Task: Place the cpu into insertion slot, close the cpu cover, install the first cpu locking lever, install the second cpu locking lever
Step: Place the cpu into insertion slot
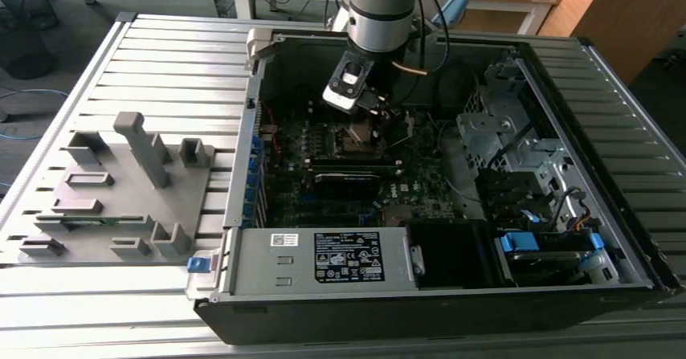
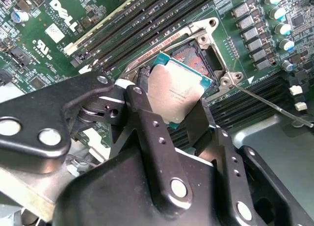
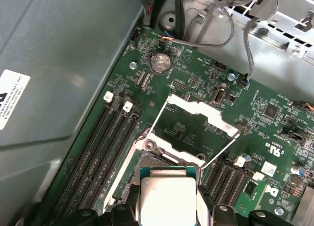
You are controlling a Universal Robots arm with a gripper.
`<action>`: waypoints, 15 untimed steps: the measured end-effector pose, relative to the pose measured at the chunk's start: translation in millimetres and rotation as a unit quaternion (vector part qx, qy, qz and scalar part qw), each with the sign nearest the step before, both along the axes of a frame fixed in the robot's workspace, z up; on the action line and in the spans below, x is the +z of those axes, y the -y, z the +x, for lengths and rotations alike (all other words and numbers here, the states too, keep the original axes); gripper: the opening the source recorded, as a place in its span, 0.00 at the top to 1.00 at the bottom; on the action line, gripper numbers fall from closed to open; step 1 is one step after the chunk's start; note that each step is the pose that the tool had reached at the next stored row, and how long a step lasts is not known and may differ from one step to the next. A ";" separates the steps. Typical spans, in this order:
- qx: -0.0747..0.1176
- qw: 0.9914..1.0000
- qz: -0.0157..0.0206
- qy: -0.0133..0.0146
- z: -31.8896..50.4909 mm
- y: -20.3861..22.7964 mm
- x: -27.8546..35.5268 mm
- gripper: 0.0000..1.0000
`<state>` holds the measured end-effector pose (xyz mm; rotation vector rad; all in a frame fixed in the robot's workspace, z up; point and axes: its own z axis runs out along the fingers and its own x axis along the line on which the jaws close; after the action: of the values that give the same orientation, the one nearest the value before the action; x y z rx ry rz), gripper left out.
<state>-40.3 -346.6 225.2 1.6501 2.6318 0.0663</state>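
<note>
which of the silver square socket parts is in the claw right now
The cpu, the solid silver-topped chip, gripped by the claw over the insertion slot. The cpu cover is the windowed frame, standing open, apart from the claw.

A black label (image 1: 346,256) with tiny white print was stuck on the power supply box (image 1: 268,275). Its words were too small to read. Big white letters (image 2: 63,12) were printed on the green motherboard (image 2: 91,5). Faint small print was on top of the cpu (image 2: 176,91).
</note>
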 end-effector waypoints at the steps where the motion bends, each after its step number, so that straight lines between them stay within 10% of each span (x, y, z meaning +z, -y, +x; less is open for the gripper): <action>1: -0.001 1.000 0.000 0.000 0.0 0.0 0.0 0.46; 7: -0.041 0.999 0.000 0.000 0.0 0.0 0.1 0.46; 15: -0.100 0.995 0.000 0.000 0.0 0.0 0.1 0.46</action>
<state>-40.3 -346.6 225.3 1.9021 2.4509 0.0602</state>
